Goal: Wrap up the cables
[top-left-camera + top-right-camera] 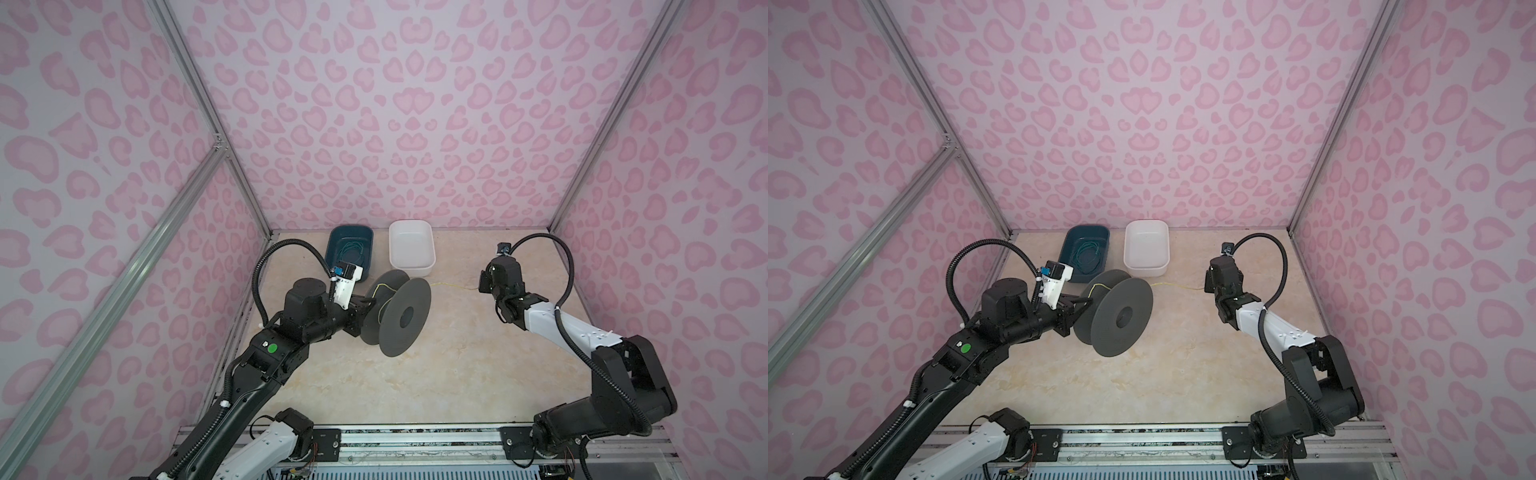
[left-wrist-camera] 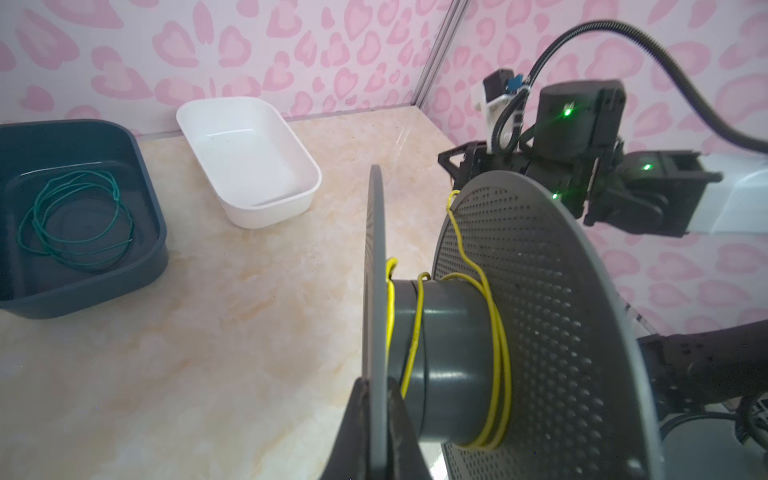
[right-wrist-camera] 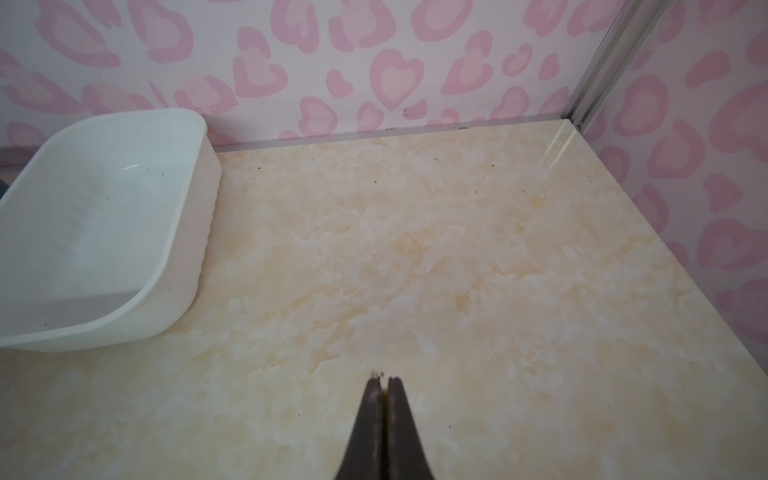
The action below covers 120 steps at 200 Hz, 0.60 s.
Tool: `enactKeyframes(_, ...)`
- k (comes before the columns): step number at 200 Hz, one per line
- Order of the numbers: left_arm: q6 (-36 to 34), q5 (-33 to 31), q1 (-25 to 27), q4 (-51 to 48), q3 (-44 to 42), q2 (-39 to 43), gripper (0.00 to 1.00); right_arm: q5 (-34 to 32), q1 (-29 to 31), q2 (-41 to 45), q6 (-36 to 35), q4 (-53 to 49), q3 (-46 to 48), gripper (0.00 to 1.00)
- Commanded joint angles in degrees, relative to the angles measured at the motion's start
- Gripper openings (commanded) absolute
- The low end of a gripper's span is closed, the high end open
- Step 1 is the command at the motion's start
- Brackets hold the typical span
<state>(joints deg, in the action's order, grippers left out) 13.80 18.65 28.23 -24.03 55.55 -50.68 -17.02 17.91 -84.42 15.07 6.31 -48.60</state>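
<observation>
Pinched shut, both end effectors; winding looks partly done.
Left end effector [image 2: 377, 386] clamps a flange of the spool [image 1: 405, 318]; right end effector [image 3: 384, 380] is closed, with a yellow sliver between its tips. Yellow cable [image 2: 496, 332] makes a few loose turns on the hub, and a straight tail crosses the counter [image 1: 436, 374] toward the right end effector, so more remains to wind. Green cable [image 2: 79, 216] lies coiled in the blue bin [image 2: 147, 174] at the far edge. The tail's end is too thin to trace.
</observation>
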Motion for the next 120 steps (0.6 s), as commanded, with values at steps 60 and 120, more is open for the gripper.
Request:
enactKeyframes(60, 11.62, 6.00, -4.69, 17.17, 3.49, -4.76, 0.04, -10.16, 9.15, 3.61, 4.15, -0.77, 8.07, 0.00)
enactKeyframes(120, 19.09, 5.84, -6.52, 24.67, 3.69, -8.49, 0.04, -17.16, 19.71, 5.01, 6.82, -1.37, 13.05, 0.00)
